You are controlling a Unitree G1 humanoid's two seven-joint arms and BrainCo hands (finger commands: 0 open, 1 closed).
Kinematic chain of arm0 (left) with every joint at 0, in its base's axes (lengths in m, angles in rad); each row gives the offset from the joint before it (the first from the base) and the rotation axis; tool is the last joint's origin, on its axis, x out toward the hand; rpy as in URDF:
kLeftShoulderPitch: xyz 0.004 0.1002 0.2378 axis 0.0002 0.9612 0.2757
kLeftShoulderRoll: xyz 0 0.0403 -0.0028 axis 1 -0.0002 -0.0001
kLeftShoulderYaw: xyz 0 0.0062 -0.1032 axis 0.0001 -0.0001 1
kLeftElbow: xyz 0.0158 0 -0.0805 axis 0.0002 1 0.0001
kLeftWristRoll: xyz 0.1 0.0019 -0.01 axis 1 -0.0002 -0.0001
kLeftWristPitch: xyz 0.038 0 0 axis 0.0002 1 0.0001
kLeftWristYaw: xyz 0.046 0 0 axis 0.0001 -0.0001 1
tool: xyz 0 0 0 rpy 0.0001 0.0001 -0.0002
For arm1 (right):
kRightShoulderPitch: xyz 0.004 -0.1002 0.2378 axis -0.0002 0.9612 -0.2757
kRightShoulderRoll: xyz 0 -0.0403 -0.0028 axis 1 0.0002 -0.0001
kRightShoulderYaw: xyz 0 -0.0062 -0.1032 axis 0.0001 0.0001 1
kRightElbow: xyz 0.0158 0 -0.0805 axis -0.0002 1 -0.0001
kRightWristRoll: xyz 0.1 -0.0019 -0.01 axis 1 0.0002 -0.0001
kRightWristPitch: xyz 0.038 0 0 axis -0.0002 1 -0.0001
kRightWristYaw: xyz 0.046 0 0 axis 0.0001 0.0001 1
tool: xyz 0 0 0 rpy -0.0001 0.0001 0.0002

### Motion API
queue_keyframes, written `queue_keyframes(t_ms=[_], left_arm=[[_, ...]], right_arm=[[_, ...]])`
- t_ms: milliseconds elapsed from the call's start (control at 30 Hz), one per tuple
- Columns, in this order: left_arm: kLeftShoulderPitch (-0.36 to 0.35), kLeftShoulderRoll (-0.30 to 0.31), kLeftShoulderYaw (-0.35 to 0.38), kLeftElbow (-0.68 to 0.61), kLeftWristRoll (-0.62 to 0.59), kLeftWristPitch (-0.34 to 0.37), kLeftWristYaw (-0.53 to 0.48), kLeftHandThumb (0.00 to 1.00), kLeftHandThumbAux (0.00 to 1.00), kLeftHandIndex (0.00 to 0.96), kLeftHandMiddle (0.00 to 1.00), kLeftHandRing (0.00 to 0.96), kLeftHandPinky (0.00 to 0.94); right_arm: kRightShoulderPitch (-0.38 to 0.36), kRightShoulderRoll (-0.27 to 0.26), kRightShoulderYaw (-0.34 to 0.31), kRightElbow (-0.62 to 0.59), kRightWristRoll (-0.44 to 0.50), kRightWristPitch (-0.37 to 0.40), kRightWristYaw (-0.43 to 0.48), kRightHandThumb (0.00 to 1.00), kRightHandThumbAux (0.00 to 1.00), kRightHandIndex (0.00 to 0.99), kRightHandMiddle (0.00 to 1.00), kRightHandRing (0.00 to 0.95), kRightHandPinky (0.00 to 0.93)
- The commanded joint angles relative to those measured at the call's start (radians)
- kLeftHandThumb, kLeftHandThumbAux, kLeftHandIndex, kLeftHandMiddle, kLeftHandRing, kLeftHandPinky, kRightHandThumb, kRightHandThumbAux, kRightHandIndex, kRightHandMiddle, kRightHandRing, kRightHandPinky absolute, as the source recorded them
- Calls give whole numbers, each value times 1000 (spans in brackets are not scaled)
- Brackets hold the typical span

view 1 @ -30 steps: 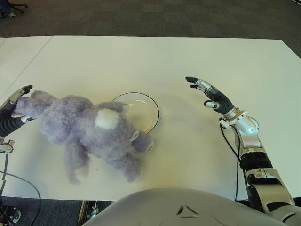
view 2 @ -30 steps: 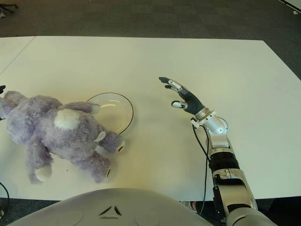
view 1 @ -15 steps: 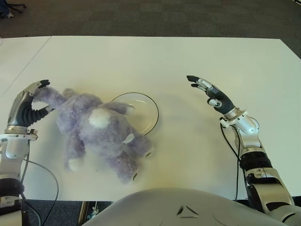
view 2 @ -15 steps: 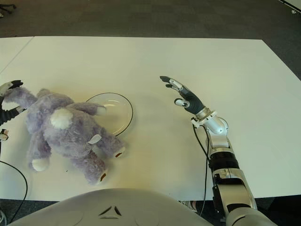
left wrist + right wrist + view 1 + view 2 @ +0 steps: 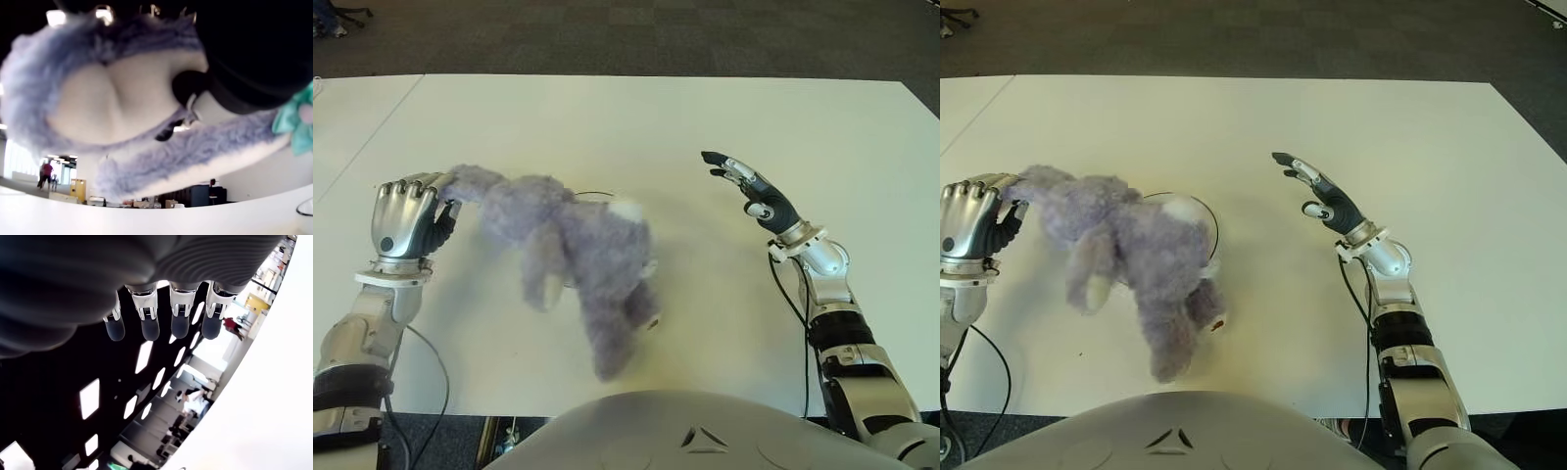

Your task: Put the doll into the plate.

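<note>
Eye views: the left hand (image 5: 407, 217) at about 9 o'clock has its fingers curled around one ear of the purple doll (image 5: 573, 255), which dangles mid-table over the plate (image 5: 1206, 217), hiding most of it. The right hand (image 5: 749, 192) hovers at 3 o'clock over the white table (image 5: 705, 117), fingers stretched out, holding nothing.

Left wrist view: fur and a teal flower up close.

Right wrist view: straight fingers (image 5: 180, 326), nothing between them.

Honestly, gripping one ear lets the doll swing, so it could flop half off the rim.

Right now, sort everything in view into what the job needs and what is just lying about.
Job:
plush doll, gripped by the left hand
glass plate, mostly hidden under the doll

Lying about:
right hand, open, right of the doll
white table
</note>
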Motion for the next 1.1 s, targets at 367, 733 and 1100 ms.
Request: queue_keyframes(t_ms=[367,733,1100], left_arm=[[5,68,-47,-6,-28,14,9,726,696,442,830,838,838],[9,65,-44,-1,-68,25,0,729,696,442,822,830,835],[2,59,-49,11,-96,29,8,732,697,442,831,841,848]], right_arm=[[6,7,2,-2,-10,13,-5,0,193,0,0,0,0],[9,10,1,6,-15,14,-17,0,195,0,0,0,0],[6,12,2,11,-26,23,-26,0,183,0,0,0,0]])
